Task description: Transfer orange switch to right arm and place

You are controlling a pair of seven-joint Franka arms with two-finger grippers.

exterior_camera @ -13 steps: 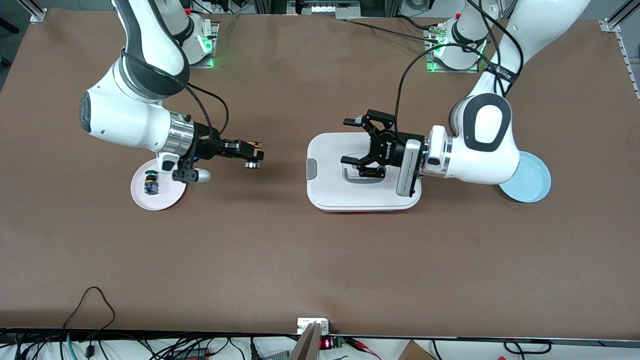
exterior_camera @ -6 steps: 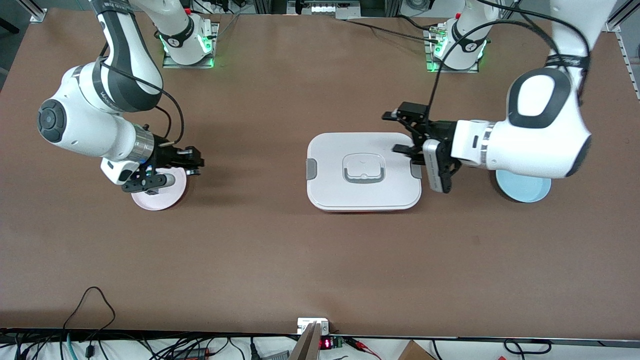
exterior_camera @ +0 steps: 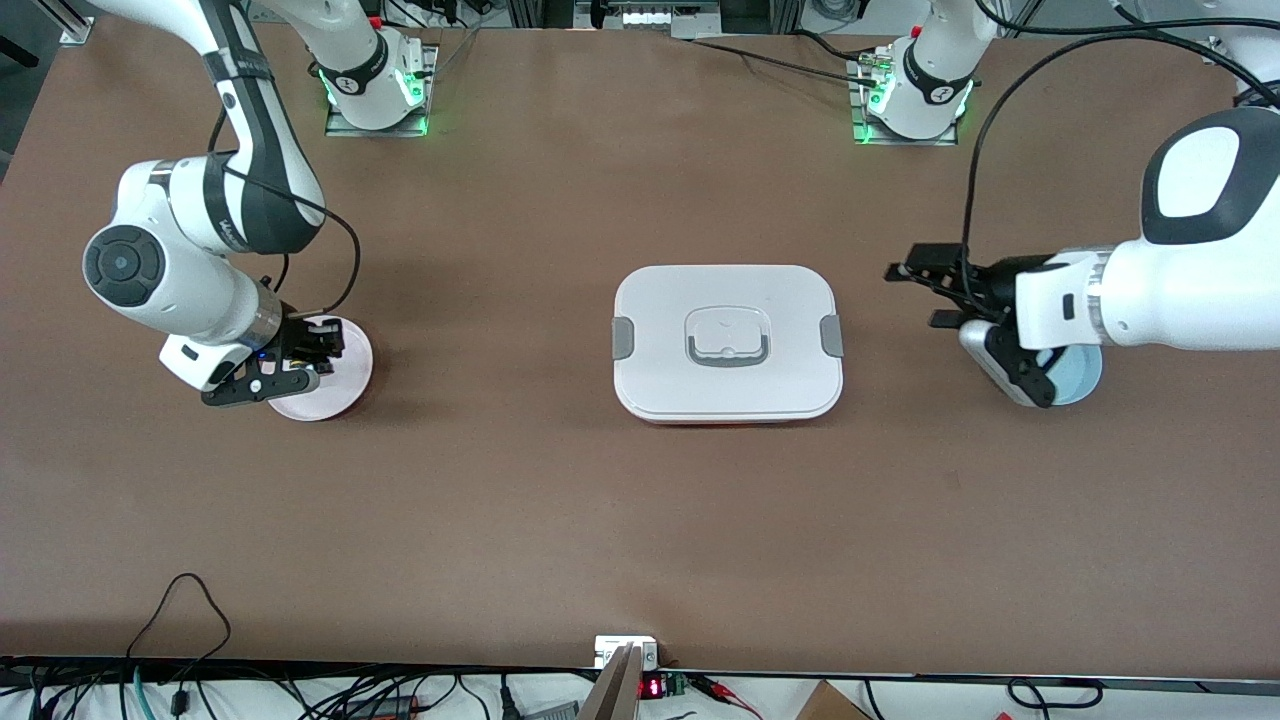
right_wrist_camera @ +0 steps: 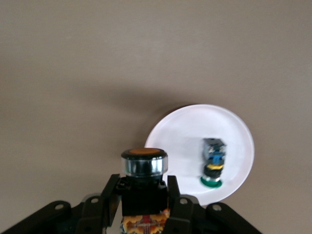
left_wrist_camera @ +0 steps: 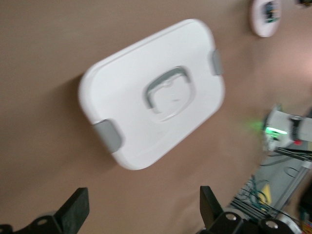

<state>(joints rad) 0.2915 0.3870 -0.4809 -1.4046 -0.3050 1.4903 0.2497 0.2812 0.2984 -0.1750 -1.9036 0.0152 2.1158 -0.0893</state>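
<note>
Spanning the frame, a brown table (exterior_camera: 560, 520) carries a white lidded box (exterior_camera: 727, 342) at centre. At nine o'clock the right gripper (exterior_camera: 318, 345), clamped on the orange switch (right_wrist_camera: 144, 168), hangs over a pink plate (exterior_camera: 352, 372) (green switch (right_wrist_camera: 213, 168) there). At three o'clock the left gripper (exterior_camera: 925, 294), fingers apart, is over bare table beside a blue plate (exterior_camera: 1080, 380).

Even overhead light; left wrist view motion-blurred

I see a broad brown table (exterior_camera: 560, 500) filling my front view. Aluminium framing (exterior_camera: 70, 20) shows at the upper left corner, loose black cables (exterior_camera: 180, 600) trail along the bottom edge, and green lights (exterior_camera: 415, 95) glow near the top.
</note>
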